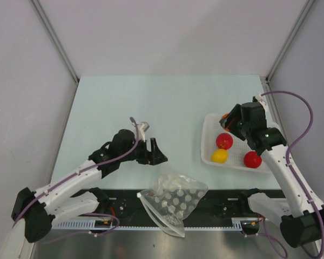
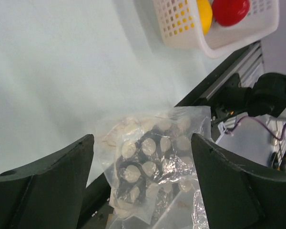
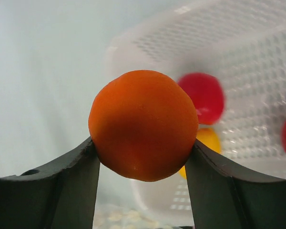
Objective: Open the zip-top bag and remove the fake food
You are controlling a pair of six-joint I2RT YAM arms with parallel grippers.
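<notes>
The zip-top bag point(image 1: 173, 202) point(image 2: 152, 157), clear with white dots, lies crumpled at the table's front edge, partly over the black rail; no coloured fruit shows inside it. My left gripper point(image 1: 154, 151) point(image 2: 142, 140) hovers open just behind the bag, holding nothing. My right gripper point(image 1: 230, 122) point(image 3: 143, 148) is shut on an orange ball point(image 1: 224, 115) point(image 3: 144, 125) of fake food, above the far left corner of the white basket point(image 1: 208, 137) point(image 3: 257, 57). In the basket lie a red ball point(image 1: 224, 141) point(image 3: 202, 98), a yellow ball point(image 1: 219, 156) point(image 3: 207, 140) and another red ball point(image 1: 252, 159).
The perforated basket point(image 2: 181, 24) stands at the right of the pale green table point(image 1: 151, 108). Grey walls with metal posts close in the left, back and right. Both arm bases and a black rail point(image 1: 227, 208) run along the near edge. A purple cable point(image 1: 305, 116) loops by the right arm.
</notes>
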